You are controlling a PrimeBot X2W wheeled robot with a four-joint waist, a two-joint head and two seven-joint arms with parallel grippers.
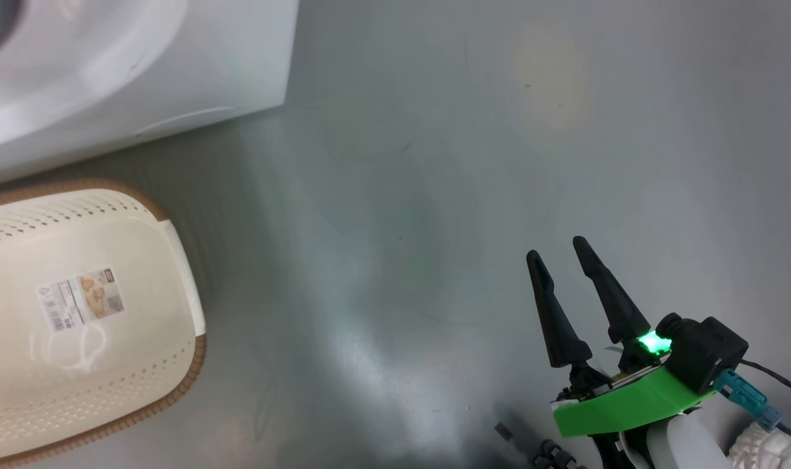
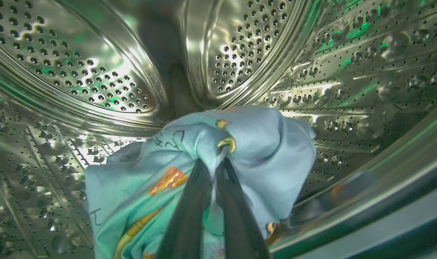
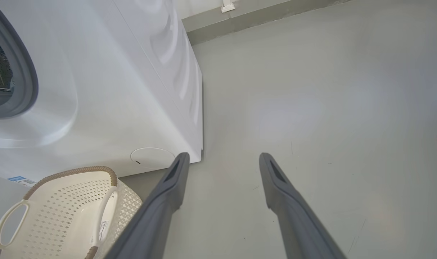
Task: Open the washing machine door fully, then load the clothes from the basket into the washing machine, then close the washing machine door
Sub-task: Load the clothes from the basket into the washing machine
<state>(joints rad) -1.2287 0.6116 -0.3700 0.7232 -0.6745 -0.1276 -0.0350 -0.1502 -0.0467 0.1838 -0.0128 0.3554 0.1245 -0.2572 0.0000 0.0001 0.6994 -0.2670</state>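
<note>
In the left wrist view my left gripper (image 2: 215, 162) reaches inside the washing machine's steel perforated drum (image 2: 96, 72), shut on the light blue printed clothes (image 2: 269, 147), which bunch around its fingers. The white washing machine (image 1: 109, 71) stands at the upper left of the head view, and its front (image 3: 96, 90) with the grey seal (image 3: 24, 82) shows in the right wrist view. The cream basket (image 1: 76, 312) with a brown rim sits on the floor before it, with no clothes seen in it (image 3: 67, 208). My right gripper (image 1: 558, 251) hangs open over bare floor, with nothing between its fingers (image 3: 168, 194). The washing machine door is out of view.
A round white flap (image 3: 152, 158) sits low on the machine's front by the basket. Grey floor (image 1: 434, 195) stretches to the right of the machine, up to a wall skirting (image 3: 258, 18). A cable (image 1: 773, 378) trails behind my right wrist.
</note>
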